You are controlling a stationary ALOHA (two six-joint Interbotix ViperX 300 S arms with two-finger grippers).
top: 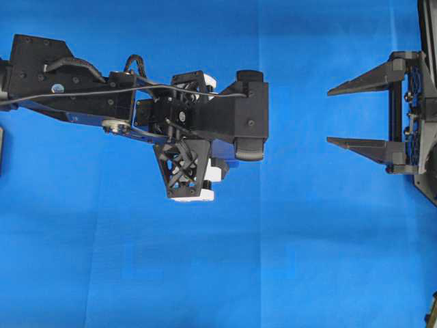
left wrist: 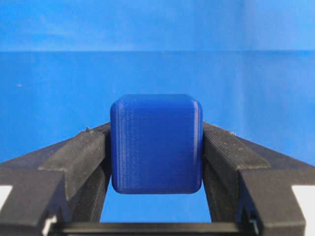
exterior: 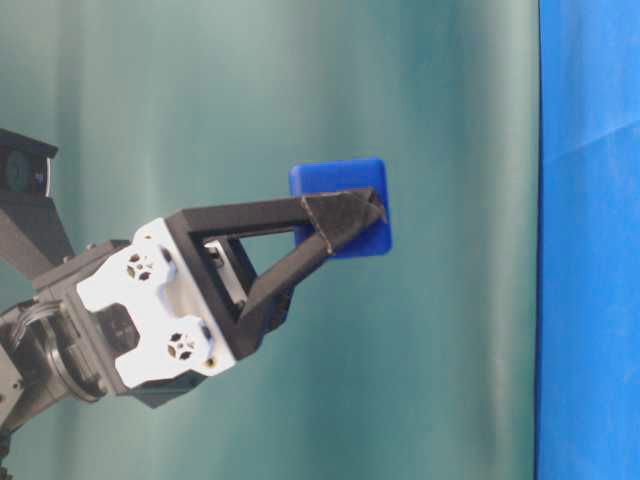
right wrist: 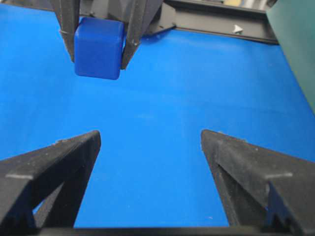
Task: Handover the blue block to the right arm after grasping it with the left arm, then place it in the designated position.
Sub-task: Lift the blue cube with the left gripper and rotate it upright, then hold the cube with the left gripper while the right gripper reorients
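The left gripper (left wrist: pixel 156 147) is closed on the blue block (left wrist: pixel 156 143), its two black fingers (left wrist: pixel 78 157) pressed flat against opposite sides of the cube, so the jaws stand about as wide as the block itself. In the left wrist view the block sits squarely between the fingers near their tips, with its upper part rising above them and blue cloth (left wrist: pixel 157 69) showing behind and beneath it. The table-level view shows the same grip from the side: the gripper, with white brackets at its base, is tilted downward, and the block (exterior: pixel 345 178) is held clear of the worktop at the finger ends, partly covered by the near finger. In the overhead view the left arm (top: pixel 102 89) reaches in from the left edge over the blue-covered worktop (top: pixel 225 273), and its own body hides the block there. The right gripper (top: pixel 331 116) stands at the right edge, well apart from the left arm, its two pointed black fingers spread wide with nothing between them, pointing toward the left arm. From the right wrist view those spread fingers (right wrist: pixel 54 167) frame the bottom of the picture, and the block (right wrist: pixel 98 48) appears ahead of them at upper left, pinched between the other gripper's finger tips above the cloth.
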